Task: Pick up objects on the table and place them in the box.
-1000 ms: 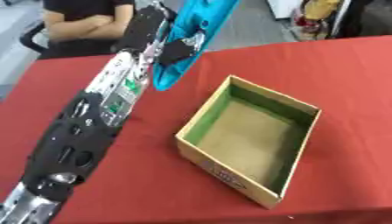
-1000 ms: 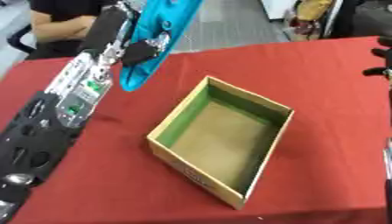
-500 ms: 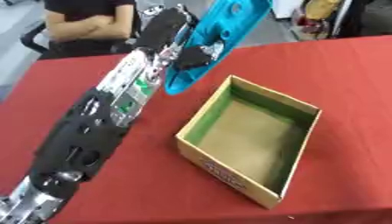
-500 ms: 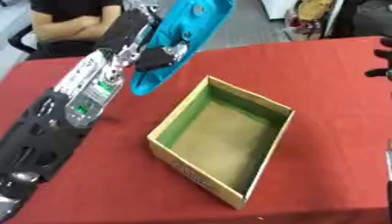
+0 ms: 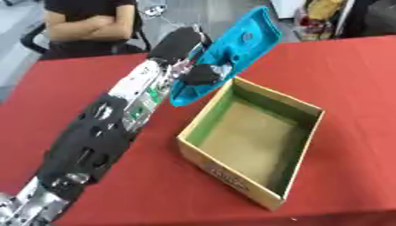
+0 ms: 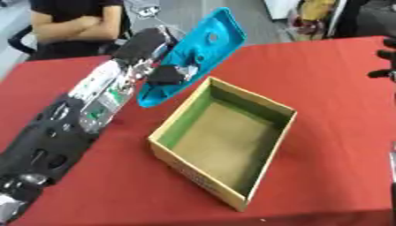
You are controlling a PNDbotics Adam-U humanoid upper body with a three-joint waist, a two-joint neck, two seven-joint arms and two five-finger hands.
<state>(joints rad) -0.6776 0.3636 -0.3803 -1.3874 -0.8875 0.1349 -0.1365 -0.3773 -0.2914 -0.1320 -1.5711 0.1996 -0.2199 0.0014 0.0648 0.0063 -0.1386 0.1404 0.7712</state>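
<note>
The red tabletop (image 5: 340,70) spreads wide, with bare cloth to the right of and in front of the cardboard box (image 5: 255,141), which sits open-topped and askew near the middle. The left arm (image 5: 116,128) stretches diagonally from the lower left corner. Its left hand (image 5: 203,76) is closed round a long blue tray-like object (image 5: 232,53), held tilted in the air just beyond the box's far left edge. The right hand (image 6: 384,64) shows only as dark fingers at the right margin; I can't tell how they're set.
</note>
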